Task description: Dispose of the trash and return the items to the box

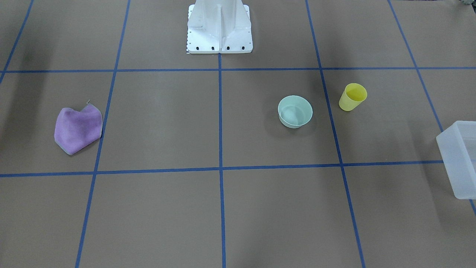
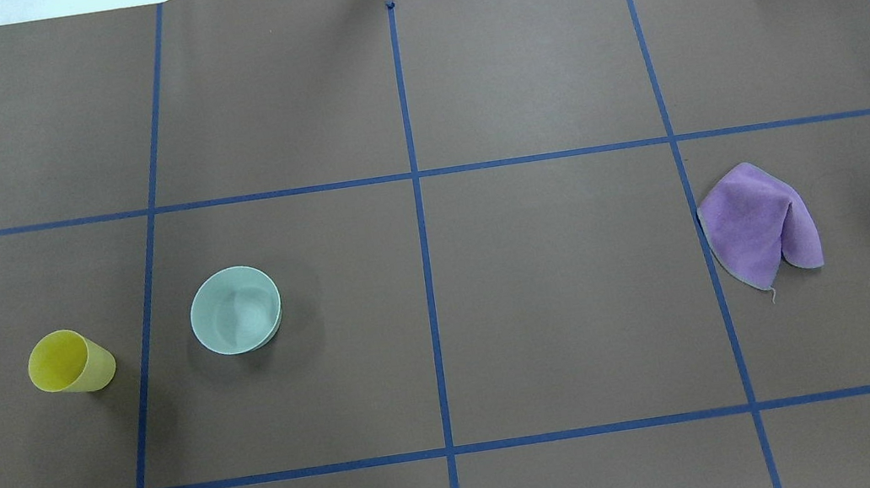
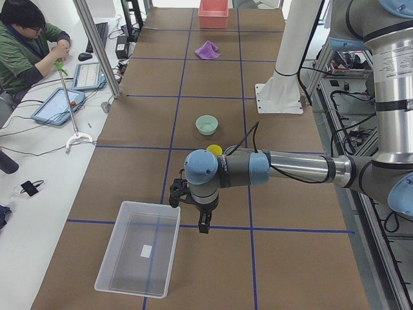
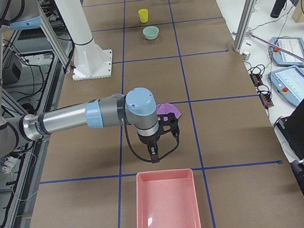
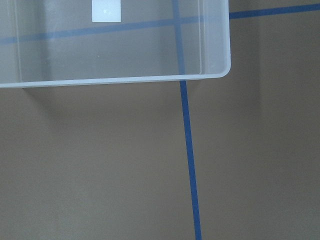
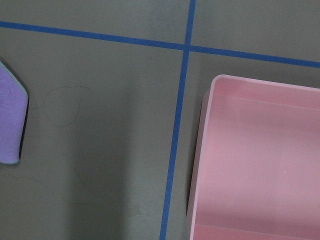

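Brown bench point(image 2: 562, 303), blue tape grid point(image 2: 428, 279); left hand point(image 3: 204, 223) beside frosted bin point(image 3: 139, 255), right hand point(image 4: 153, 155) beside pink tray point(image 4: 168, 215); spread of either can't be told.

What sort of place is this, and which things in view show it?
Probably a robotics lab: a robot arm reaches over a table gridded with blue tape, while an operator sits beside it with tablets.

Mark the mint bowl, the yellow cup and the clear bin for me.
mint bowl point(image 2: 235, 315), overhead view, inner floor.
yellow cup point(image 2: 67, 362), overhead view, inner wall.
clear bin point(image 3: 129, 266), exterior left view, bare floor.
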